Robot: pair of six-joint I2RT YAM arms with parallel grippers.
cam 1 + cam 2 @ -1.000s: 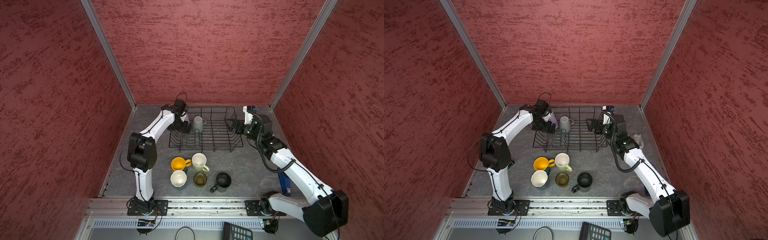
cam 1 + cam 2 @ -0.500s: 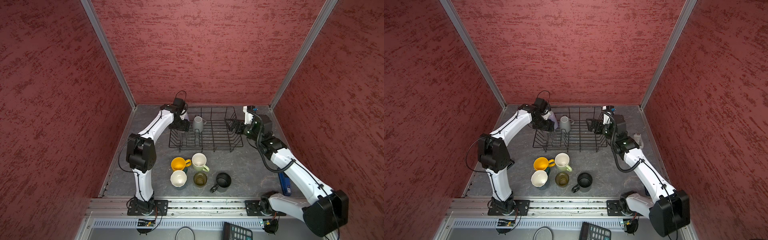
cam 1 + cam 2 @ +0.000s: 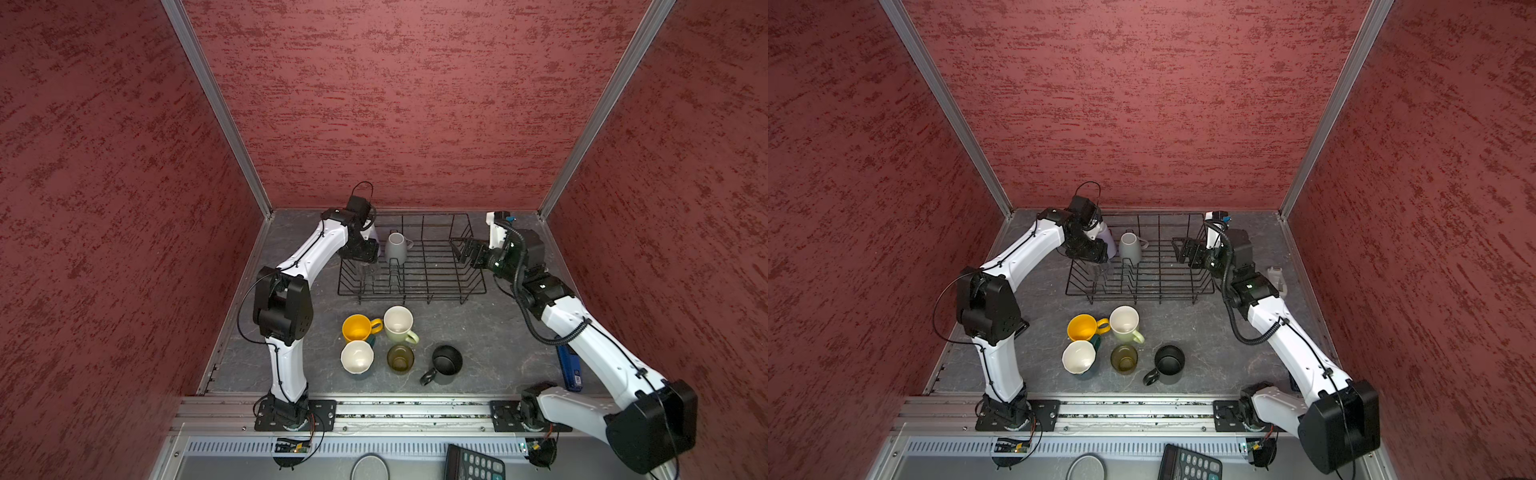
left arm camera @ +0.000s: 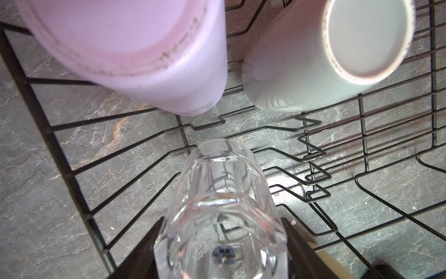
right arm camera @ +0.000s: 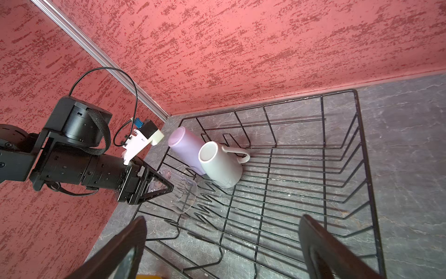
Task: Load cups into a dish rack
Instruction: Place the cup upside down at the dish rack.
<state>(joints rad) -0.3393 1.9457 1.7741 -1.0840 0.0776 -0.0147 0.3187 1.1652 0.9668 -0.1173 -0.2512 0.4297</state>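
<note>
Between left jaws, wrist views show clear glass (image 4: 222, 205), faint overhead

bright even light, soft shadows; lilac tumbler (image 4: 125, 48) blurred up close; wide-angle edge distortion

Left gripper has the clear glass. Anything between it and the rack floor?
Nothing visible. The left gripper is shut on the clear glass, which is inside the dish rack with its mouth toward bare floor wires. The lilac tumbler and grey mug sit beside it, apart, not under it.
</note>
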